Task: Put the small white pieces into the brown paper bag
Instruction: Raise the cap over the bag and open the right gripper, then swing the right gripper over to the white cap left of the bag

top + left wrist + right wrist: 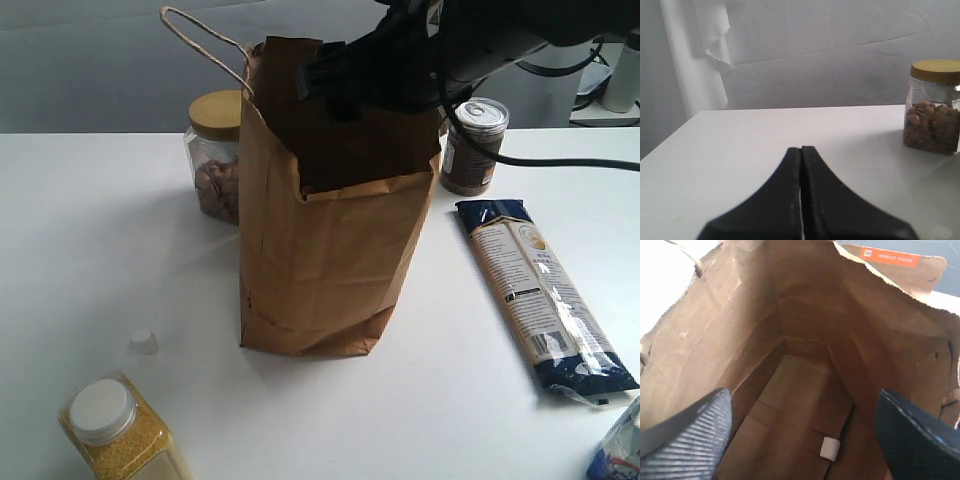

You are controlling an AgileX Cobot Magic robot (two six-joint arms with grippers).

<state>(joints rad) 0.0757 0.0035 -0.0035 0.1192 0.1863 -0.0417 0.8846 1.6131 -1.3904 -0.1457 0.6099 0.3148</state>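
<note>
Counter (pixel 80 220): white, matte, flat. It fills most of the exterior view, and its far edge runs straight across. In the left wrist view one side edge falls away.
Backdrop (pixel 90 60): pale grey-blue, plain, standing behind the counter's far edge.
Cloth sheet (pixel 840 60): white, creased with faint fold lines, hung as a wall.
Loose cloth flap (pixel 715 40): white, ragged lower edge, hanging in front of the sheet.
Light: soft, even and diffuse; shadows are faint.
</note>
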